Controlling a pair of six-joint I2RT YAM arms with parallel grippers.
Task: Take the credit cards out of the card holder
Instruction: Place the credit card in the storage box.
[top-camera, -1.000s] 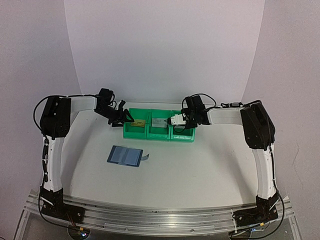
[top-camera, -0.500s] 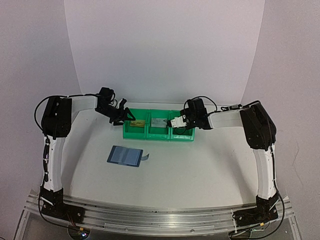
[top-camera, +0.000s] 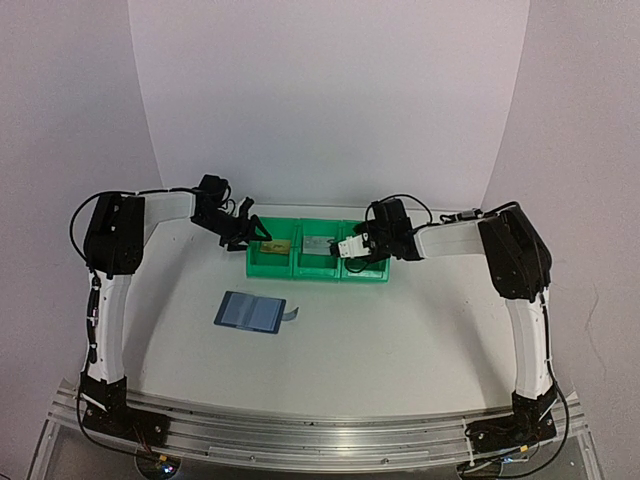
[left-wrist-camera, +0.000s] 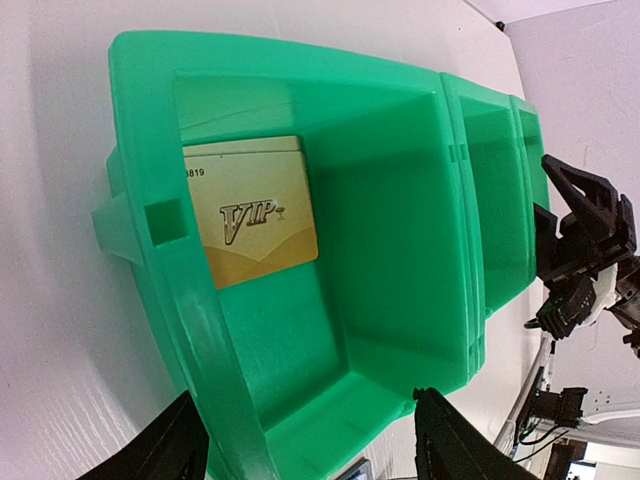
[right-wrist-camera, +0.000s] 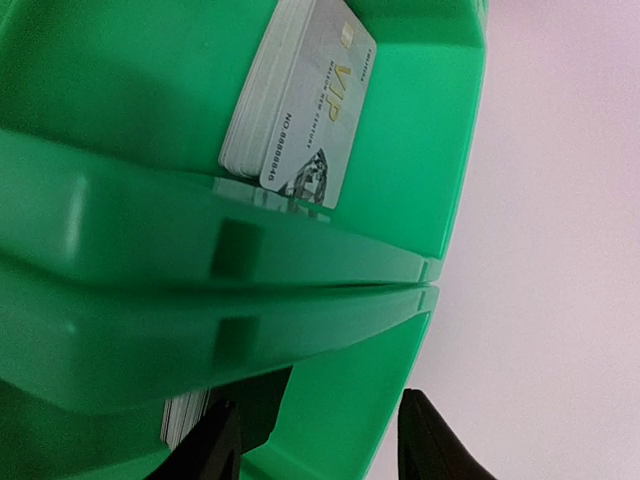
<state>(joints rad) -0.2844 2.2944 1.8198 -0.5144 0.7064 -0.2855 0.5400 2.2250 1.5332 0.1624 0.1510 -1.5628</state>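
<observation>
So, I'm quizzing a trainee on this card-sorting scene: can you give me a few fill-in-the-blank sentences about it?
Of the three green bins, the gold card lies in the ____ one. The silver cards lie in the ____ one. The card holder lies ____, not folded shut, on the table.
Missing: left; middle; open.

3 grn bins (top-camera: 268, 267), 1 blue card holder (top-camera: 250, 312), 1 gold card (left-wrist-camera: 250, 210), 1 stack of silver cards (right-wrist-camera: 320, 110), 2 robot arms (top-camera: 105, 300)
</observation>
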